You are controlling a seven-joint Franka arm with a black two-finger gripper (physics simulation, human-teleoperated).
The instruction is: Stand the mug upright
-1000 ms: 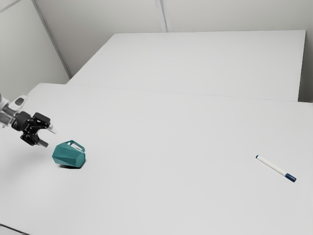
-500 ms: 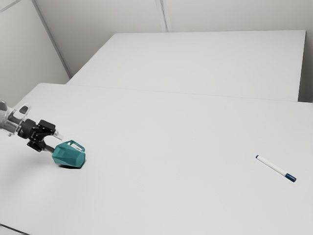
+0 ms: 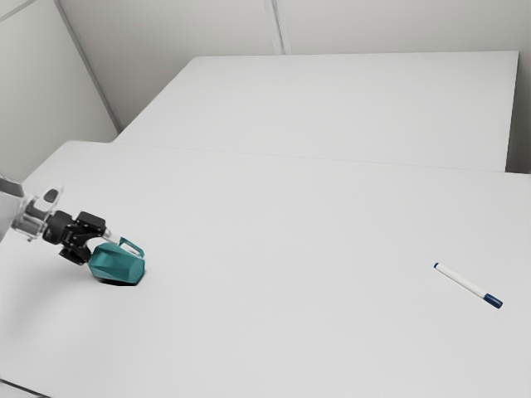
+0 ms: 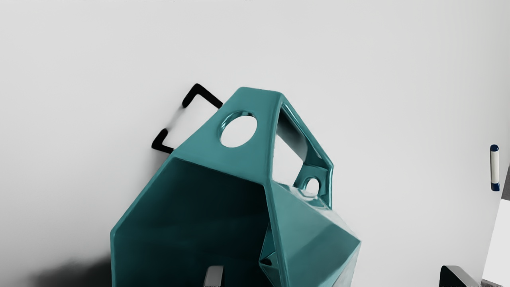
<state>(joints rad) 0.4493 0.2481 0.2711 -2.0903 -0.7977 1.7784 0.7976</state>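
The mug lies on its side on the worktop, so uprighting is still to do (grip & turn left, I judge). Fingers are spread at mug's mouth, one prob. inside, w/ no pinch.

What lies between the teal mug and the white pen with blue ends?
Only bare white tabletop; the exterior view shows that stretch from the mug to the pen.

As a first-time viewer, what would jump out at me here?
The teal faceted mug, lying on its side toward the exterior view's left, with the open gripper right at its mouth. Next, the white marker with blue ends, alone toward the exterior view's right.
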